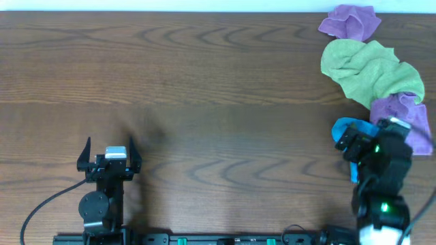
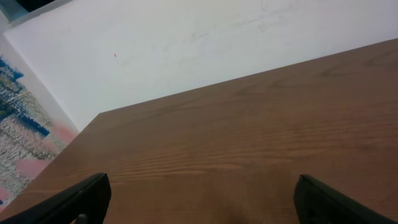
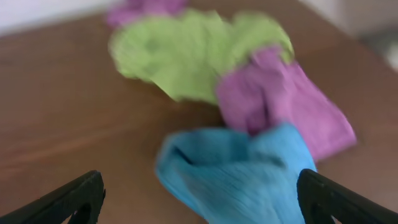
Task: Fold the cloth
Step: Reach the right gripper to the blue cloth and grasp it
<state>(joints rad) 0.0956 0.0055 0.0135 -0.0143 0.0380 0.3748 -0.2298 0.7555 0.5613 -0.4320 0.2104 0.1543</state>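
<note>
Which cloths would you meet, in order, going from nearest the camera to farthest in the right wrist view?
blue cloth → nearer purple cloth → green cloth → farther purple cloth

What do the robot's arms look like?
Both are black and blocky. The left arm has a round joint, a silvery block at the wrist, two pointy black fingers and a thin black cable curling off. The right arm shows small green lights and a white part near its base.

Black left gripper (image 1: 109,143), cable (image 1: 48,204), perhaps green lights (image 1: 383,207)
</note>
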